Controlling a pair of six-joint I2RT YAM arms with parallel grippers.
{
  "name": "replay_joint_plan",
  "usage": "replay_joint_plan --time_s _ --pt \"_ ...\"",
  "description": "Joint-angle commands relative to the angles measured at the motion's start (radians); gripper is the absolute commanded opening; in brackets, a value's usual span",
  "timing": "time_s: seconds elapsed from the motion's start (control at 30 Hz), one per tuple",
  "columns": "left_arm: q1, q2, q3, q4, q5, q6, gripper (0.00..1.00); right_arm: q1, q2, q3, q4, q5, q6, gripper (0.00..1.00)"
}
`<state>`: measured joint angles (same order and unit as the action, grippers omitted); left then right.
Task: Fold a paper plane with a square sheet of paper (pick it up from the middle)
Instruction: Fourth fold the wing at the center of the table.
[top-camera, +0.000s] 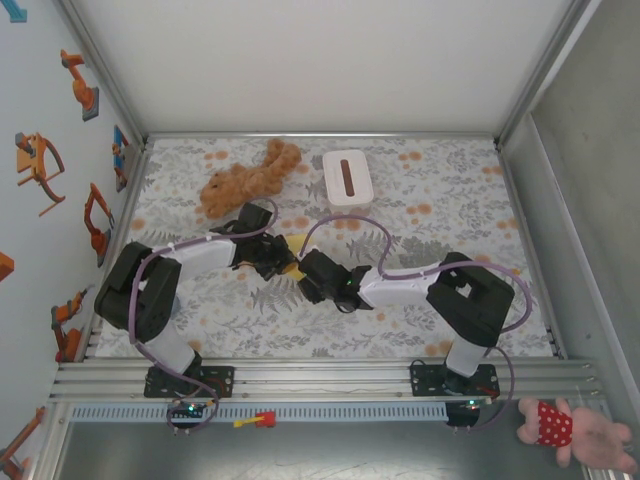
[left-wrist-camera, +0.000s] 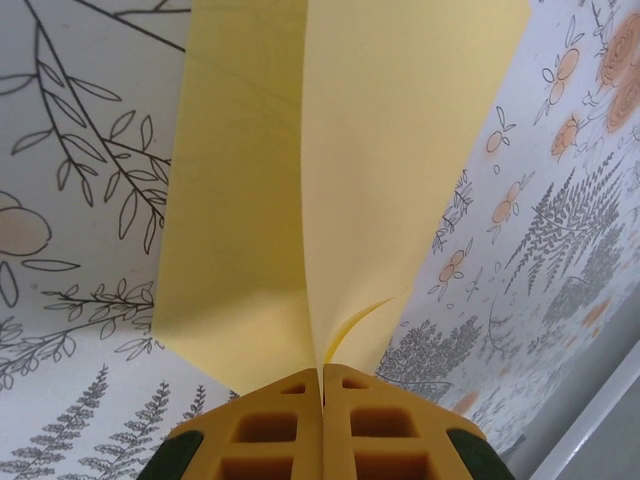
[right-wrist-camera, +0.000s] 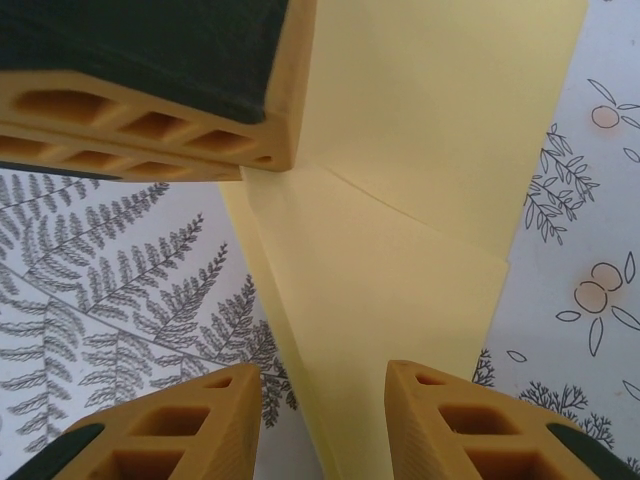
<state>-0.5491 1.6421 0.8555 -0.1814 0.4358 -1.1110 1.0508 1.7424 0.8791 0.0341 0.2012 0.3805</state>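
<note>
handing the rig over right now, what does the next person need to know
Left tool: shut on the yellow paper, pinching it at a folded edge.
Right tool: open, fingers apart with the paper in the gap, not clamped.
Paper: between the two tools, over the middle of the floral table.
Done: sheet picked up and folded into layers, creases showing.
Left: probably more folds; it is not yet a clear dart shape.
</note>
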Motion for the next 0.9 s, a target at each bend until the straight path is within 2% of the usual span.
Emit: replay_joint_plan --time_s 0.0,0.87 --pt "-0.003 -0.042 0.016 -0.037 0.011 -0.024 0.04 0.002 0.014 0.009 0.043 0.053 -0.008 0.37" --pt "0.000 -0.020 0.043 -0.074 0.022 -0.023 0.07 0.004 0.020 -0.029 0.060 0.087 -0.020 0.32"
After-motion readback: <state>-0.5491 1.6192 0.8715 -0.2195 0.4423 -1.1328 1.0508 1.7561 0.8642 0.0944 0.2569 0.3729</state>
